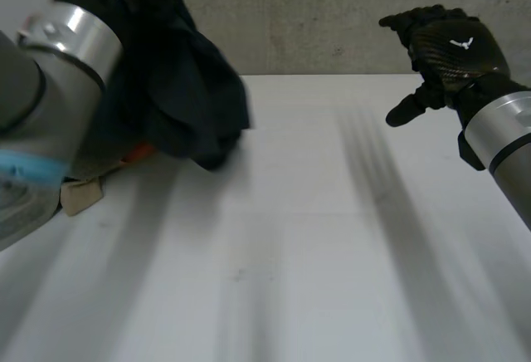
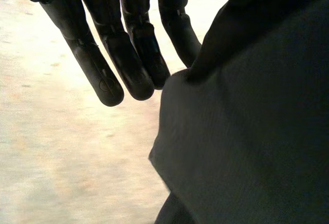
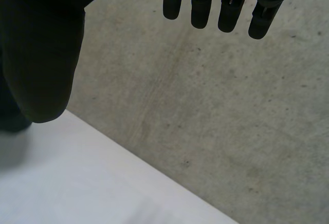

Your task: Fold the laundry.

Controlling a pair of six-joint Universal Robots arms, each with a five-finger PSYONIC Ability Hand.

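Head view: bunched dark navy cloth (image 1: 187, 88) hangs off straight-fingered left hand (image 2: 128, 54) above white worktop (image 1: 290, 254), right hand (image 1: 444, 51) relaxed, empty; pickup step, next probably spreading it flat.

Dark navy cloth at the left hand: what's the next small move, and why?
Probably lower the black left hand so the dark navy cloth spreads on the white table. It hangs bunched beside that hand, too crumpled to fold, and the open right hand is far off.
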